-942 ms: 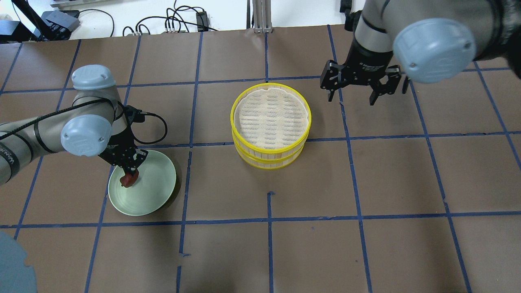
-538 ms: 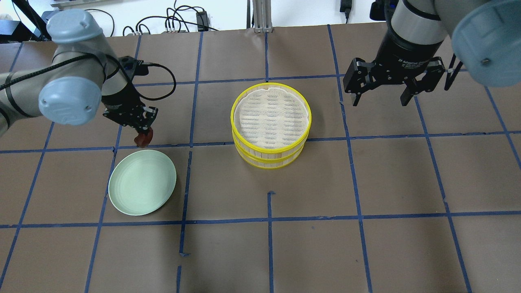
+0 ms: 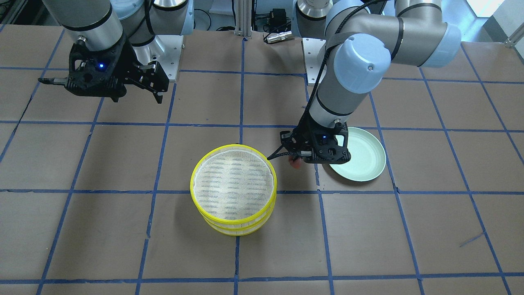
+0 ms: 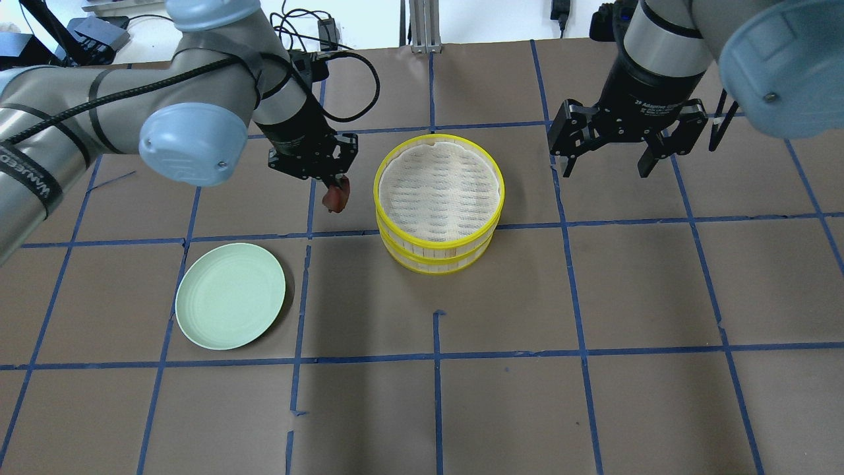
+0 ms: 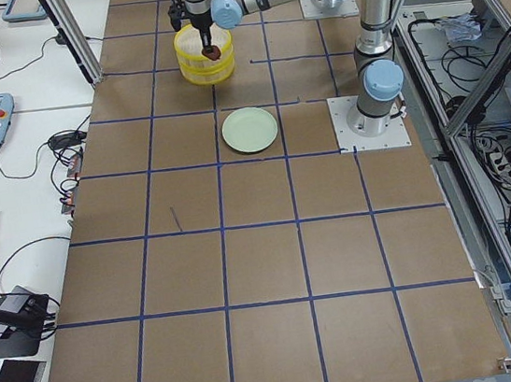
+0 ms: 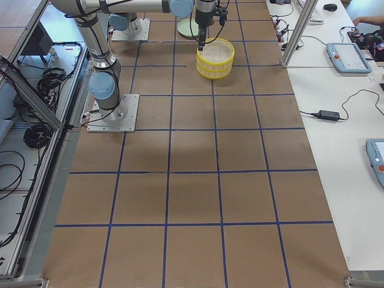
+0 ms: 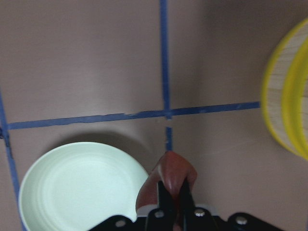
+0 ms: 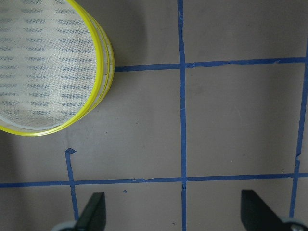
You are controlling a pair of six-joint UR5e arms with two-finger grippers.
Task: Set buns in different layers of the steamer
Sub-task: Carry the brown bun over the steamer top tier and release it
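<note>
My left gripper is shut on the reddish-brown bun and holds it in the air just left of the steamer. The bun also shows in the left wrist view and in the front-facing view. The steamer is two stacked yellow-rimmed trays with a whitish mesh floor, and its top tray holds nothing. My right gripper is open and holds nothing, in the air to the right of the steamer. The white bun is out of view.
A pale green plate with nothing on it lies at the front left of the steamer. Brown paper with a blue tape grid covers the table. Cables lie along the far edge.
My left gripper has lifted the reddish-brown bun off the green plate and carried it up and right, close to the steamer. My right arm has shifted slightly to the right.
</note>
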